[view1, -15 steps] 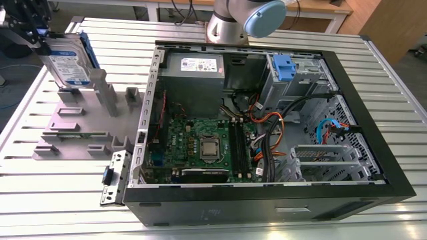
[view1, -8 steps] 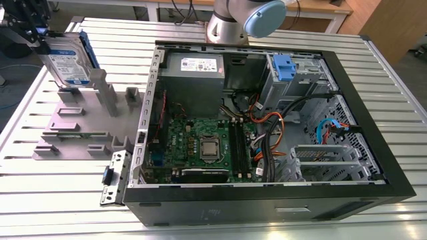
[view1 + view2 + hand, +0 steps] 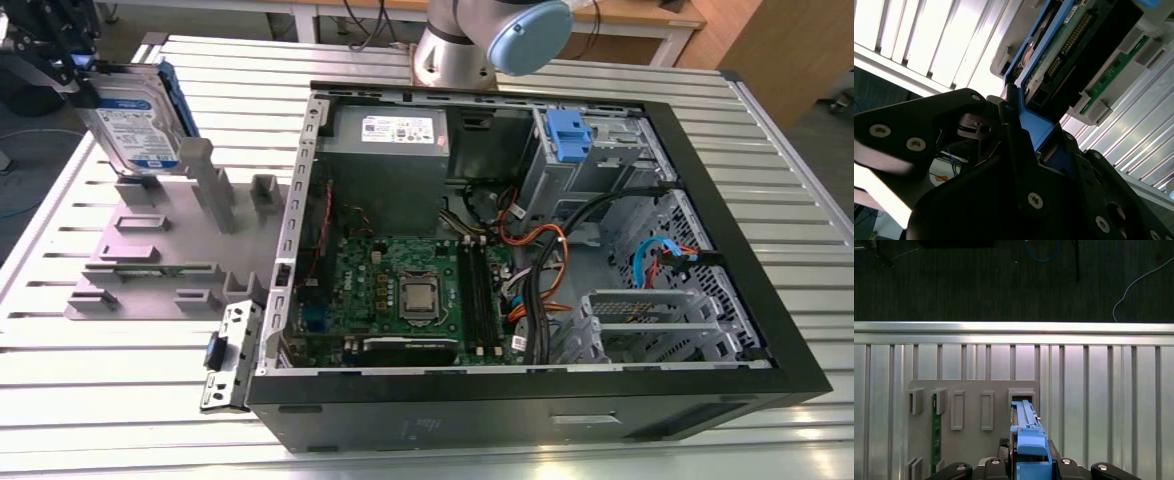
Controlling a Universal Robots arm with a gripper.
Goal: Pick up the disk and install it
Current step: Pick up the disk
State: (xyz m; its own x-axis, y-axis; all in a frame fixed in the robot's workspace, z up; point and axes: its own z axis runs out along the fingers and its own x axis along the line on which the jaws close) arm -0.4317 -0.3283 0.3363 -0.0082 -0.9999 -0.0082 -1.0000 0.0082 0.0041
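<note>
Your claw point(image 3: 88, 82) is clenched on the disk point(image 3: 134, 125) — kept upright, likely to match its slot in the grey rack point(image 3: 147, 255) — beside the open computer case point(image 3: 798, 340).

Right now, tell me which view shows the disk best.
The exterior view: the disk shows its labelled face and blue frame, held in the gripper. The first wrist view shows the disk edge-on; the second wrist view shows its circuit-board side close up.

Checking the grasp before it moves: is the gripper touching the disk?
Touching. In the second wrist view the gripper is shut on the blue frame of the disk, with no gap between them.
</note>
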